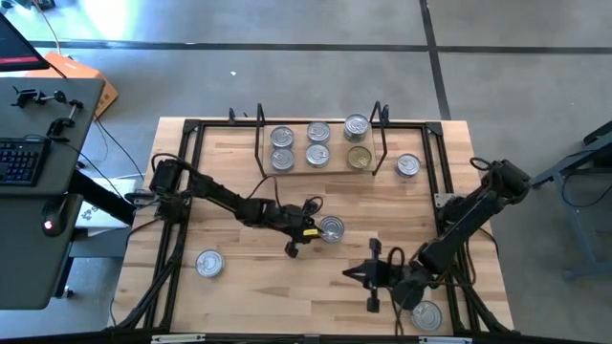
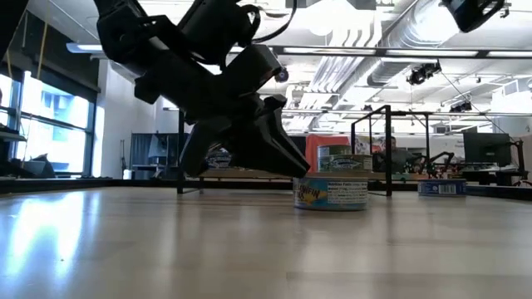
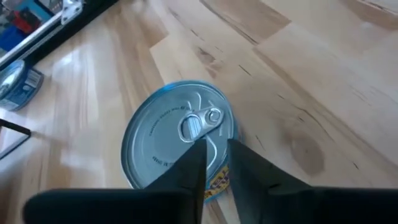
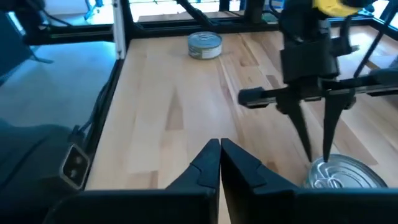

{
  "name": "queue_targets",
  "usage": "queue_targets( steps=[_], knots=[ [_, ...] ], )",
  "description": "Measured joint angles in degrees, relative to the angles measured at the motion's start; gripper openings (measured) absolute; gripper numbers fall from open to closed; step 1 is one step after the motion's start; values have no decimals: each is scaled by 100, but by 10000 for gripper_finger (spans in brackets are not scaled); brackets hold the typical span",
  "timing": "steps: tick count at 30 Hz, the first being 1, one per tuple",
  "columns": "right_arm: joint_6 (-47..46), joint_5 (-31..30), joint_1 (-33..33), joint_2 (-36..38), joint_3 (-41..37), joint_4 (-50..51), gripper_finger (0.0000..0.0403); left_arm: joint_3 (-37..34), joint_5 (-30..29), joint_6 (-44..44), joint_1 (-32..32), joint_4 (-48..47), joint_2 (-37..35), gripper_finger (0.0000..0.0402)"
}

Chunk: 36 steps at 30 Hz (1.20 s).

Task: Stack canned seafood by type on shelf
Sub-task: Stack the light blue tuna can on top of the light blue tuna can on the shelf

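Silver-lidded tin (image 1: 331,228) sits mid-surface under the left claw (image 1: 316,225), whose fingers stand narrowly apart over its lid, gripping nothing. Better to spread wider and straddle the rim before closing. The right claw (image 1: 368,272), pressed together, waits near the front edge; the shelf (image 1: 320,159) lies along the back edge.

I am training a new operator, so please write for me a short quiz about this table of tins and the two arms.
1. True or false: the right end effector is shut.
2. How many tin lids show from above on the light-wood shelf with the black wire frame?
3. The left end effector is over: A a silver-lidded round tin at mid-table; B the shelf; C bare wood only.
Key: 1 true; 2 six; 3 A.
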<state>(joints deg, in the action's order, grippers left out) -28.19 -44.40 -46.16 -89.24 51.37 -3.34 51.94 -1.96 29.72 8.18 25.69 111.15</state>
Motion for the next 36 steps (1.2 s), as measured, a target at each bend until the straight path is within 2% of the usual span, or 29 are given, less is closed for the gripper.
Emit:
queue_targets(
  steps=[4, 8, 11, 17, 20, 23, 27, 32, 34, 36],
  knots=[
    [-24, -3, -57, 67, 0, 90, 11, 0, 50, 8, -33, -4, 0, 23],
    [-24, -2, -45, 73, 0, 99, 50, 0, 15, 193, 104, 19, 0, 11],
    [-24, -11, -34, 73, 0, 99, 88, 0, -155, 403, 193, 48, 0, 32],
    [7, -9, -34, 73, 0, 156, 139, 0, -331, 816, 80, 110, 0, 108],
    [11, -8, -34, 73, 0, 184, 146, 3, -52, 1045, -29, 123, 43, 134],
    [13, -2, -34, 73, 0, 302, 146, 11, 327, 1220, -137, 107, 240, 138],
    [-135, 2, -13, 73, 0, 398, 146, 211, 372, 1192, -134, 223, 560, 113],
    [-240, 93, 139, 73, 0, 555, 157, 516, 366, 1011, 99, 151, 710, 39],
    [-299, 274, 206, 43, -2, 774, 171, 642, 367, 742, 174, 45, 678, 12],
    [-409, 591, 234, -45, -7, 1180, 189, 760, 376, 467, 241, -81, 625, 9]
  ],
)
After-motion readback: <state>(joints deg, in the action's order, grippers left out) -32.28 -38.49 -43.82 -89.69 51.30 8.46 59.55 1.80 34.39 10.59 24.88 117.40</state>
